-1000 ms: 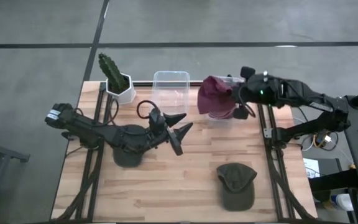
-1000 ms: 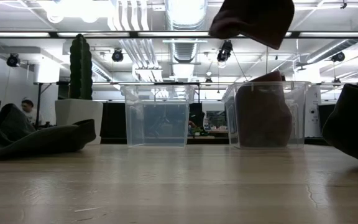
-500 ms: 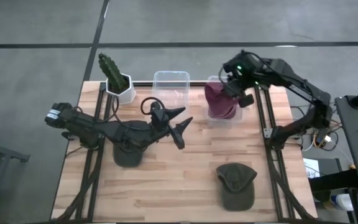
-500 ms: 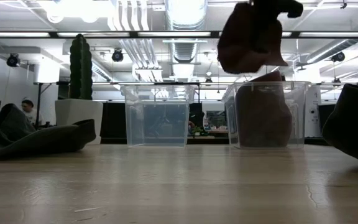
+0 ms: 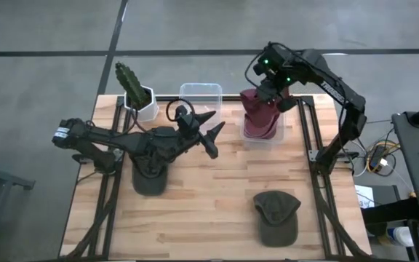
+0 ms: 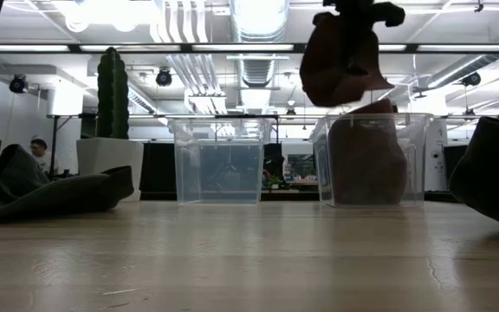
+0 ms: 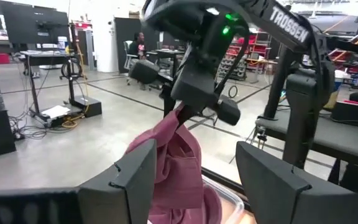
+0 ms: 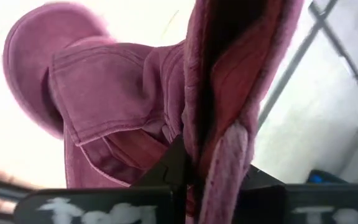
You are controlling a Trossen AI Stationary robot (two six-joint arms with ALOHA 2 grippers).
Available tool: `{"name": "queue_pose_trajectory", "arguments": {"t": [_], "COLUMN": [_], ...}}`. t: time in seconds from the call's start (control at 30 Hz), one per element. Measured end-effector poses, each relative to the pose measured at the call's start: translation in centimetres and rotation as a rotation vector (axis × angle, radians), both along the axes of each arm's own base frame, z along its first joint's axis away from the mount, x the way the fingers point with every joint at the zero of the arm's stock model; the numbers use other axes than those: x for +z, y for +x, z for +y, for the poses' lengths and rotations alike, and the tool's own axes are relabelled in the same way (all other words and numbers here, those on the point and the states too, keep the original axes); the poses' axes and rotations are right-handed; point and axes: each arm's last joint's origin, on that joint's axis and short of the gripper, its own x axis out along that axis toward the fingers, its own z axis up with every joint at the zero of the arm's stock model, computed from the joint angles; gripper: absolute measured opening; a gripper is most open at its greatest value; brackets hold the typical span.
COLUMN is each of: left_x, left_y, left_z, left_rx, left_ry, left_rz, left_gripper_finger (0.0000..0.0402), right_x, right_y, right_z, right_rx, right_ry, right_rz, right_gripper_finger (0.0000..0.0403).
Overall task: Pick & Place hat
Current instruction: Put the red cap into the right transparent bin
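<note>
While the table (image 5: 195, 211) lay under both arms, its near right part carried a dark green cap (image 5: 276, 216), flat on the wood and well apart from either gripper. Farther in, on the left, a second dark green hat (image 5: 149, 182) rested beneath the left arm, whose left gripper (image 5: 211, 140) hovered near the table's middle with its two fingers spread apart — nothing sat between them. In the left wrist view those fingers (image 7: 135, 177) framed the opposite arm and its load.

Beyond that, along the far edge, stood an empty clear bin (image 5: 200, 100) and, just right of it, a second clear bin (image 6: 410, 156) that held a maroon hat (image 6: 366, 165). Above this second bin the right gripper (image 5: 269, 93) was clamped together on another maroon hat (image 6: 340, 61), which hung clear of the bin's rim — in the right wrist view the fabric (image 8: 104, 112) was pinched between the fingers. At the far left corner stood a cactus (image 5: 129, 80) in a white pot (image 5: 142, 109).
</note>
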Motion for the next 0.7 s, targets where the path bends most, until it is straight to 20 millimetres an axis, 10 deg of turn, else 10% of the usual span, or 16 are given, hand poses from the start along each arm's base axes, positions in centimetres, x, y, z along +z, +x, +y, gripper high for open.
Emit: {"name": "queue_pose_trajectory", "arguments": {"t": [0.33,0.7], "left_x": [0.0,-0.1], "left_y": [0.2,0.3], "left_z": [1.9,3.0], "left_rx": [0.057,0.089], "left_ry": [0.004,0.001], "left_rz": [0.004,0.004], "left_gripper_finger": [0.0213,0.0213], "right_x": [4.3,3.9], "right_y": [-2.3,-2.6], "right_z": [1.5,-0.1], "right_rx": [-0.071,-0.779], "right_ry": [0.067,0.406], "right_rz": [-0.259,-0.485], "right_gripper_finger": [0.0025,0.0025]}}
